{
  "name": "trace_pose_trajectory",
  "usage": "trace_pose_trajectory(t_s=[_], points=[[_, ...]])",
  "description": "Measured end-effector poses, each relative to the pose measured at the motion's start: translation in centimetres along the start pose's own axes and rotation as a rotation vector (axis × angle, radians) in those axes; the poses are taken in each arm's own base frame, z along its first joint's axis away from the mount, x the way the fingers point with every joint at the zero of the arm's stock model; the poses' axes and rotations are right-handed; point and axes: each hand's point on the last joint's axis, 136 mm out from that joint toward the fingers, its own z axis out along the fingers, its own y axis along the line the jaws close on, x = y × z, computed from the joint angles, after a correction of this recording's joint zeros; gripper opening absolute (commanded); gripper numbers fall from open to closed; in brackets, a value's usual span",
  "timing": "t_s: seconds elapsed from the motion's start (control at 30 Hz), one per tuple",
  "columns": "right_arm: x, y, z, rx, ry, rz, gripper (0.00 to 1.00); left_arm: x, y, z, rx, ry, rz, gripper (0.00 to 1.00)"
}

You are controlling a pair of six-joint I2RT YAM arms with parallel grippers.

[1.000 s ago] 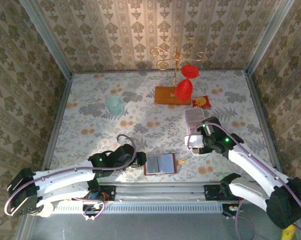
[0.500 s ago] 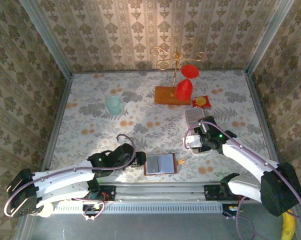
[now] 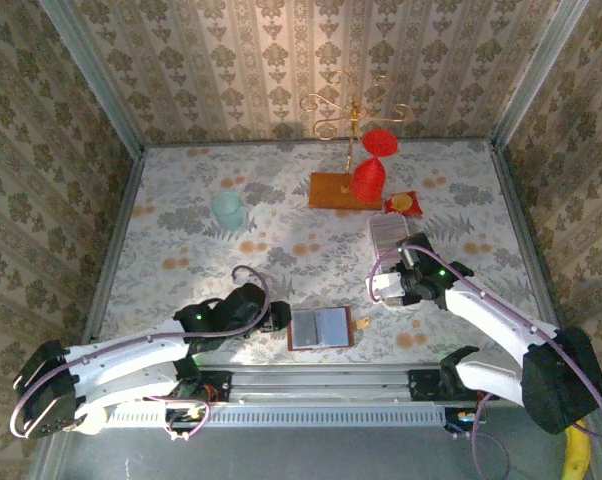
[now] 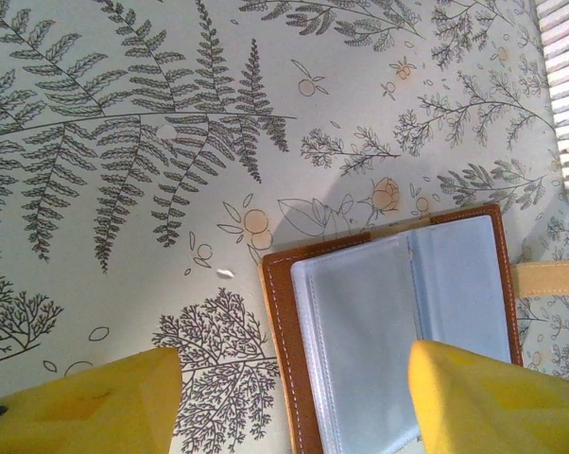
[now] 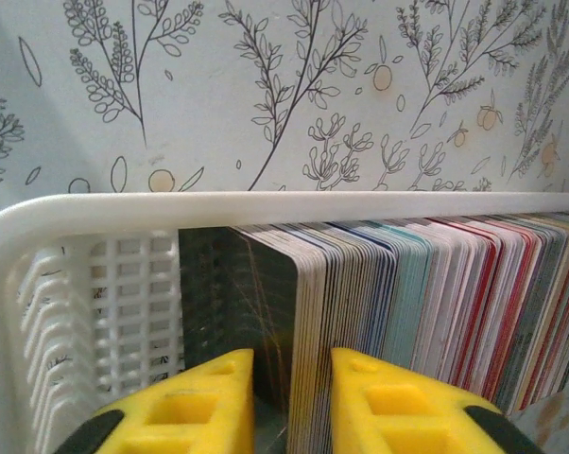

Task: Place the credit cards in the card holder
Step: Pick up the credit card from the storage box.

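Note:
The card holder (image 3: 321, 328) lies open near the front edge, orange-brown with grey pockets (image 4: 388, 331) facing up. My left gripper (image 3: 278, 318) hovers at its left side, open wide (image 4: 294, 411), with the holder's left edge between the yellow fingers (image 4: 86, 407). The credit cards (image 5: 407, 303) stand edge-on in a packed row inside the white tray (image 3: 389, 235). My right gripper (image 3: 385, 287) is at the tray's near end, its jaws (image 5: 292, 402) narrowly apart around the dark front card (image 5: 256, 303) and a few cards behind it. A slim gap still shows beside the left finger.
A wooden stand base (image 3: 338, 190) with a gold hanger and red items (image 3: 368, 178) stands at the back. A red-and-yellow packet (image 3: 404, 204) lies just beyond the tray. A teal cup (image 3: 227, 210) sits back left. The tray's rim (image 5: 294, 203) borders the cards.
The right gripper has lowered slightly at the tray's near end. The left gripper has stayed in place beside the card holder.

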Motion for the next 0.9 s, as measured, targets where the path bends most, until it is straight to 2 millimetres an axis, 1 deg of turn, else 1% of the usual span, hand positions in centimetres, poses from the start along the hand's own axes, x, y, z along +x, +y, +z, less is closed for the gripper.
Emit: trace_pose_trajectory(t_s=[0.03,0.1,0.43,0.53,0.8,0.9], points=[[0.0,0.0,-0.1,0.002,-0.001,-0.001,0.16,0.1,0.0,0.0,0.001,0.004,0.000,0.64],[-0.1,0.0,-0.2,0.006,-0.005,0.000,0.14,0.3,0.0,0.1,-0.002,0.013,0.001,0.64],[0.1,0.8,-1.1,0.037,-0.015,0.003,0.11,1.6,0.8,1.2,-0.042,0.079,0.006,0.62],[0.1,0.7,-1.4,0.051,-0.018,0.008,0.11,1.9,1.0,1.5,-0.050,0.099,0.007,0.62],[0.1,0.7,-2.0,0.065,-0.021,0.026,0.09,2.3,0.6,1.9,-0.049,0.130,0.007,0.61],[0.1,0.8,-2.2,0.064,-0.021,0.032,0.05,2.4,0.5,2.1,-0.050,0.141,0.007,0.64]])
